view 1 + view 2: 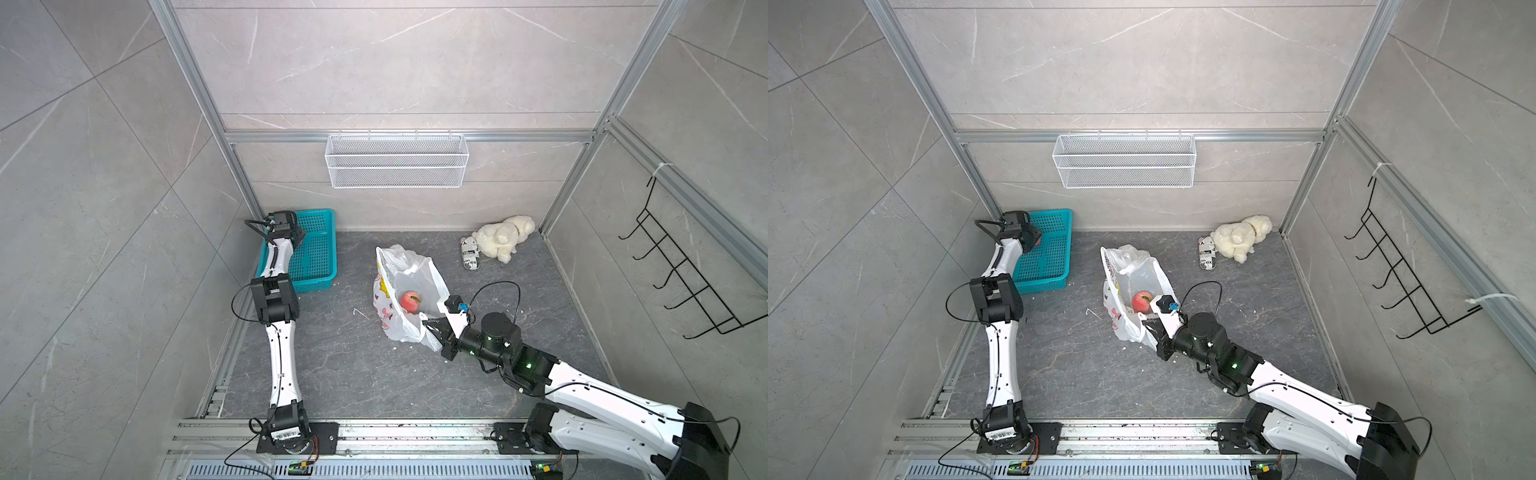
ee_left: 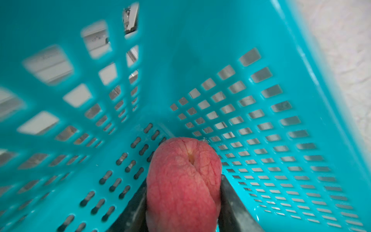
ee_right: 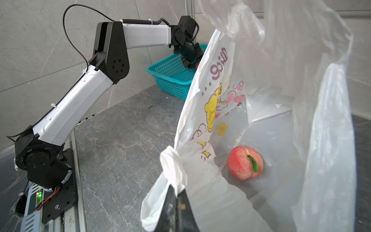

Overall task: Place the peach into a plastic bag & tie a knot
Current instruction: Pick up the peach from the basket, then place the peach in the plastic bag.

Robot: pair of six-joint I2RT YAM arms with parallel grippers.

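Observation:
My left gripper (image 2: pixel 183 178) reaches into the teal basket (image 1: pixel 320 266), shut on a red peach (image 2: pixel 180 164) with a dark finger (image 2: pixel 230 192) against each side. In both top views that gripper (image 1: pixel 1034 239) sits at the basket's back corner. The white plastic bag (image 1: pixel 415 274) with cartoon print stands mid-table with its mouth open. Another peach (image 1: pixel 410 301) (image 3: pixel 244 162) lies inside. My right gripper (image 3: pixel 176 192) (image 1: pixel 428 322) is shut on the bag's near handle, just below a twisted lump (image 3: pixel 172 160) of it. No knot closes the bag.
A cream plush toy (image 1: pixel 505 237) and a printed can (image 1: pixel 469 253) lie at the back right. A white wire basket (image 1: pixel 397 162) hangs on the rear wall. A black hook rack (image 1: pixel 685 270) is on the right wall.

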